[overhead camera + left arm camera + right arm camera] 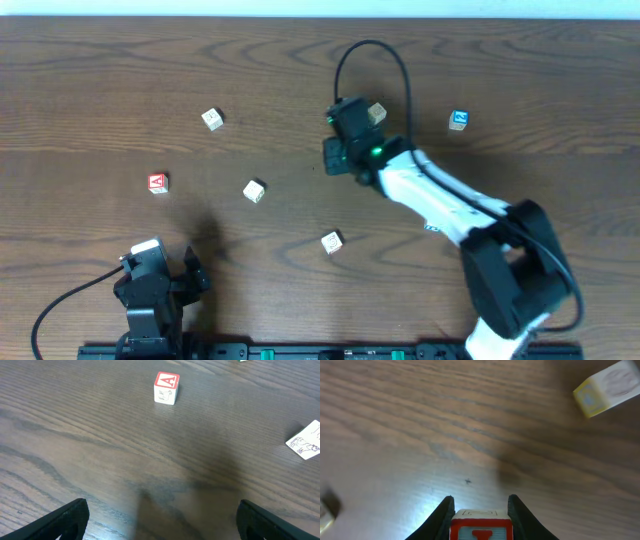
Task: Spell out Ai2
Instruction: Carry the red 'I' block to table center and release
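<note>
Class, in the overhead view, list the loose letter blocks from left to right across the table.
red A block → upper cream block → middle cream block → lower cream block → tan block → blue block

We see a dark brown wood-grain desk (90, 80), its grain running side to side, with a white strip (300, 6) along its far edge. Small cubes whose letters we cannot read lie loose on it, all well apart: a cream block (212, 119) toward the far left, a cream block (254, 190) near the middle, and a pale block (331, 242) nearer the front. In the right wrist view a bright glare (427, 505) sits on the wood.
</note>
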